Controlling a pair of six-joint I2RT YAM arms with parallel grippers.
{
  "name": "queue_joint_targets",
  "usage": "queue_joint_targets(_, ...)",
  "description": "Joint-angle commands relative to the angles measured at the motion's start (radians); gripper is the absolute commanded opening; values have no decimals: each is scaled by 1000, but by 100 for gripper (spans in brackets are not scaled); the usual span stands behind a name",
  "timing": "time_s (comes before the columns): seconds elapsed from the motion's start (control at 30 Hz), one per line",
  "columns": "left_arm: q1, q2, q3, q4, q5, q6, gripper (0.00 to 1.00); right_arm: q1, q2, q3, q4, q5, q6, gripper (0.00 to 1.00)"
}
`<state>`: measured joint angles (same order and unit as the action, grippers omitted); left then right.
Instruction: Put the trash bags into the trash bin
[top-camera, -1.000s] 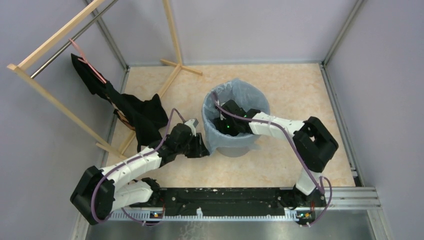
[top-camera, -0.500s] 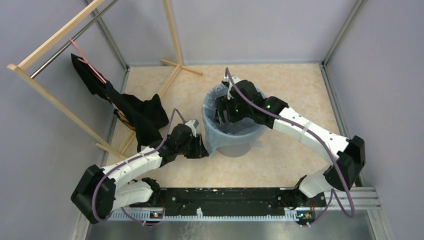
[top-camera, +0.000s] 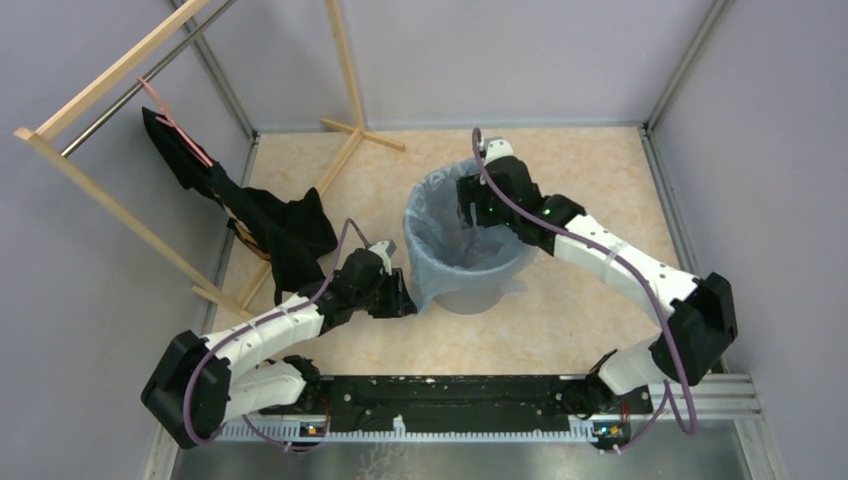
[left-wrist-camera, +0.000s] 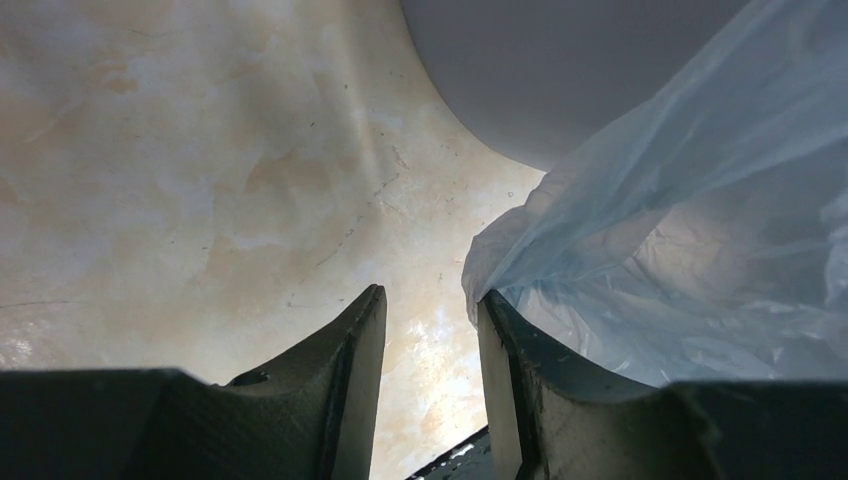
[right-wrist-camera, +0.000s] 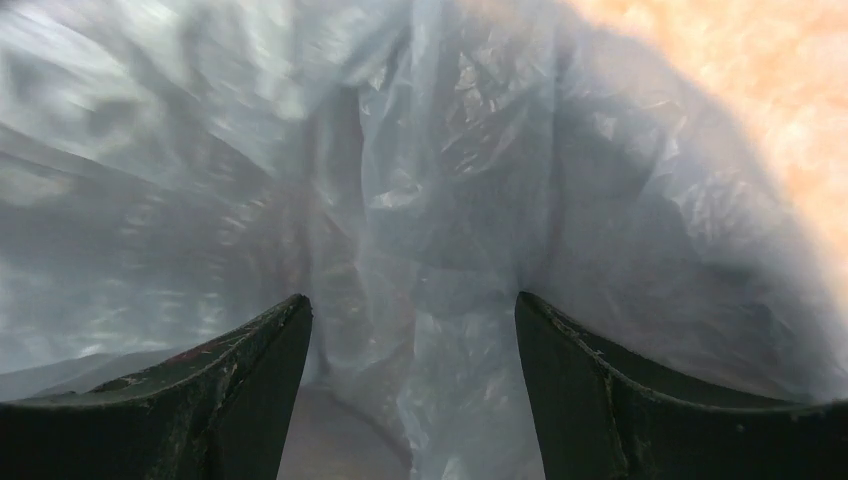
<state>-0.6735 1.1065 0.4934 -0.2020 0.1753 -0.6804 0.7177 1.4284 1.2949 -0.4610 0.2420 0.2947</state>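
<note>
Cloth (top-camera: 285, 230) in black hangs off a wooden rack (top-camera: 100, 190) left of the trash bin (top-camera: 470, 298). Trash bags (top-camera: 428, 262) line it. Left hand (top-camera: 403, 296), fingers apart, is beside the overhang. Right hand (top-camera: 468, 205), spread wide, is above the rim.

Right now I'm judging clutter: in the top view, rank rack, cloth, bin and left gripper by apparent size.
Largest: rack, though it rises toward the camera.
Next: cloth and bin, which look alike, so they are unranked.
Smallest: left gripper.
</note>
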Motion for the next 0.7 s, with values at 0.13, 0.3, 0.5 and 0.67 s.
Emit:
queue_joint_targets(0.13,-5,-51,2,-3,-10,10,47,7,94,-155,149,-17,95,74)
queue_joint_targets(0.3,-5,-42,6,4,-3,10,47,79,54,-33,14,60,63,74)
queue_joint_targets(0.5,-5,-46,11,3,-13,17,48,105,-94,65,-87,-2,51,81)
queue_joint_targets(0.67,-5,-47,13,-8,-2,15,48,105,-157,55,-115,-80,76,83)
